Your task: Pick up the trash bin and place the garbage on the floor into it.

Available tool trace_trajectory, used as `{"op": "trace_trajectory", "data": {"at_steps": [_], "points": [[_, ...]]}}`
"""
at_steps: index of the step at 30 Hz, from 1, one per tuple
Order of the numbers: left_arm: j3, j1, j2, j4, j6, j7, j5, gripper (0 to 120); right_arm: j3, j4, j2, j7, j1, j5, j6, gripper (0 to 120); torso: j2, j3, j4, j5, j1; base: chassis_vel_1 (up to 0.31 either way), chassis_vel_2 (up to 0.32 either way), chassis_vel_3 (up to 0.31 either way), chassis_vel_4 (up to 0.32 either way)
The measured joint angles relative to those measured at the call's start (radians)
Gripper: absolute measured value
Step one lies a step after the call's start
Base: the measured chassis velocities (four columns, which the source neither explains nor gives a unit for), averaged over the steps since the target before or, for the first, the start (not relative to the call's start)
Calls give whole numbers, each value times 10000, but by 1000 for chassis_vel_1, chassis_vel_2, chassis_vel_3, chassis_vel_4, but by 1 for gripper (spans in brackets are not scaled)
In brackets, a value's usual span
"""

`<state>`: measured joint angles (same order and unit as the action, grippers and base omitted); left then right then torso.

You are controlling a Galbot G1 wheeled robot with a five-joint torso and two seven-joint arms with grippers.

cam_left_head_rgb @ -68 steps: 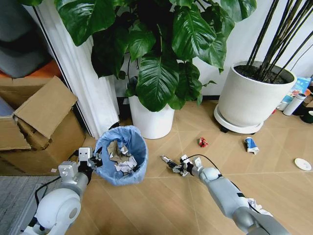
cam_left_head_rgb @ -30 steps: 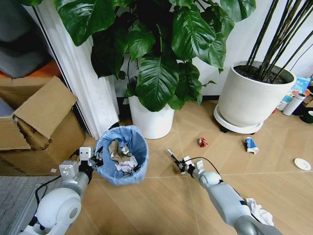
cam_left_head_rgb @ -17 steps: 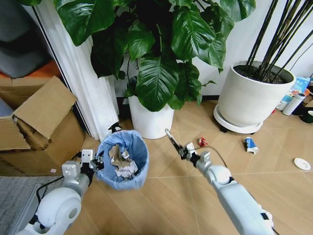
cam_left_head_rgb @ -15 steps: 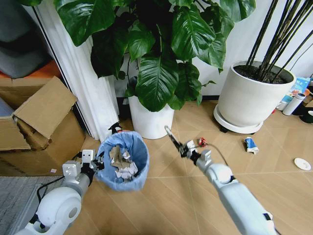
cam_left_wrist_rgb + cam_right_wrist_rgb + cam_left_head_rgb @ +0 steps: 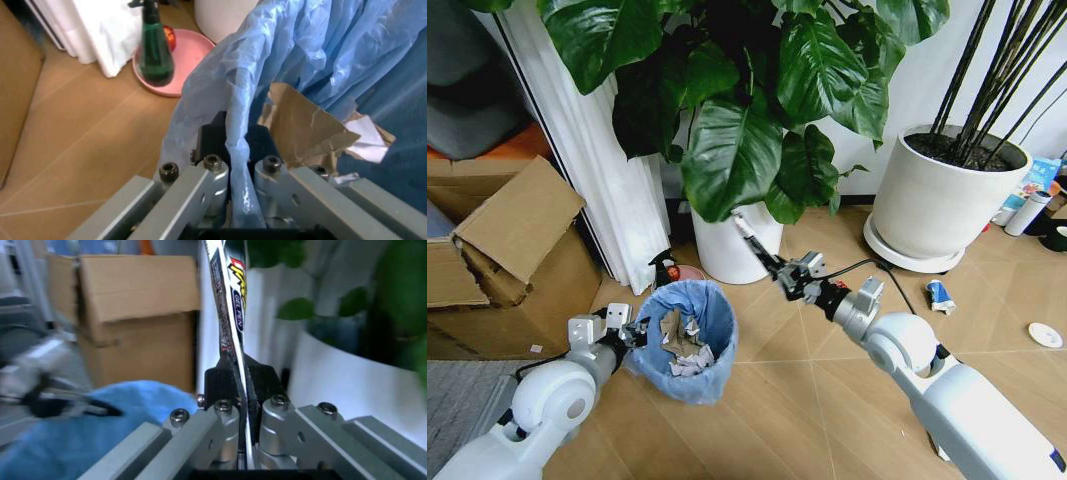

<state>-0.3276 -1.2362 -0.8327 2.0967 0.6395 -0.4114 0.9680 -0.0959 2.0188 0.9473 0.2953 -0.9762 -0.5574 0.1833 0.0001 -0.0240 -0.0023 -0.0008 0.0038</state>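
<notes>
Blue-lined trash bin (image 5: 685,340) was clamped at its rim by the left gripper (image 5: 634,333); the right gripper (image 5: 779,276) pinched a flat wrapper (image 5: 225,305) beside the white plant pot (image 5: 737,252).

**Free room & obstacles round the bin**

Trash bin (image 5: 679,338) mouth faces up; paper and cardboard scraps sit inside, air above the rim is free. Left tool (image 5: 632,333) is clamped on the bag rim at the bin's left side, so that side is taken. Right tool (image 5: 789,277) hangs up and to the right of the bin, pinching a long wrapper (image 5: 749,235) whose tip reaches the big leaves (image 5: 727,150) and the white plant pot (image 5: 732,250) behind. Behind the bin: spray bottle (image 5: 663,270) on a pink dish, curtain, cardboard box (image 5: 517,240) to the left, all close. Floor (image 5: 827,400) in front & right of the bin is bare wood. Farther right, the large white pot (image 5: 942,195) blocks the way.
</notes>
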Motion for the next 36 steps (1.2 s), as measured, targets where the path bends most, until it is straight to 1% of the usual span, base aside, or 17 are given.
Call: {"op": "trace_trajectory", "data": {"at_steps": [3,9,10,11,14,15,19,20,23,28,29,30,31,35,36], "points": [[124,189,37,-10,18,-61,109,0,379,220,23,-4,-8,-65,127,0,0,0,0,0,0,0,0,0,0],[113,174,125,57,21,-78,129,0,887,103,158,-10,210,-42,128,0,0,0,0,1,0,0,0,0,0],[100,156,131,84,21,-79,129,0,1124,-3,254,-34,405,-42,128,0,0,0,0,0,0,0,0,0,0],[100,156,131,84,21,-79,129,0,1124,-3,254,-34,405,-42,128,0,0,0,0,0,0,0,0,0,0],[93,123,143,111,21,-63,128,0,1790,-259,560,-189,1032,-118,136,0,-1,0,1,0,0,0,0,0,0],[93,123,143,111,21,-63,128,0,1790,-259,560,-189,1032,-118,136,0,-1,0,1,0,0,0,0,0,0],[86,100,198,116,21,-41,125,0,2696,-750,954,-352,1895,-231,141,0,-1,-1,2,-2,0,0,0,0,0],[86,100,198,116,21,-41,125,0,2696,-750,954,-352,1895,-231,141,0,-1,-1,2,-2,0,0,0,0,0],[35,107,245,120,21,-29,147,0,3198,-1135,1213,-416,2274,-238,124,0,-1,-1,3,0,0,0,0,0,0],[-28,114,280,128,21,-22,171,0,3400,-1416,1401,-383,2434,-151,179,0,-1,0,1,0,0,0,0,0,0],[-51,116,287,128,20,-18,173,0,3440,-1488,1432,-370,2462,-114,177,8,-2,-1,2,0,0,0,0,0,0],[-68,122,288,128,19,-15,173,0,3468,-1547,1447,-365,2480,-91,166,12,-2,-1,2,0,0,0,0,0,0],[-68,122,288,128,19,-15,173,0,3468,-1547,1447,-365,2480,-91,166,12,-2,-1,2,0,0,0,0,0,0],[-86,159,273,99,2,12,174,0,3484,-1703,1424,-344,2477,-5,51,32,-2,0,0,0,0,0,0,0,0],[-86,159,273,99,2,12,174,0,3484,-1703,1424,-344,2477,-5,51,32,-2,0,0,0,0,0,0,0,0]]}}
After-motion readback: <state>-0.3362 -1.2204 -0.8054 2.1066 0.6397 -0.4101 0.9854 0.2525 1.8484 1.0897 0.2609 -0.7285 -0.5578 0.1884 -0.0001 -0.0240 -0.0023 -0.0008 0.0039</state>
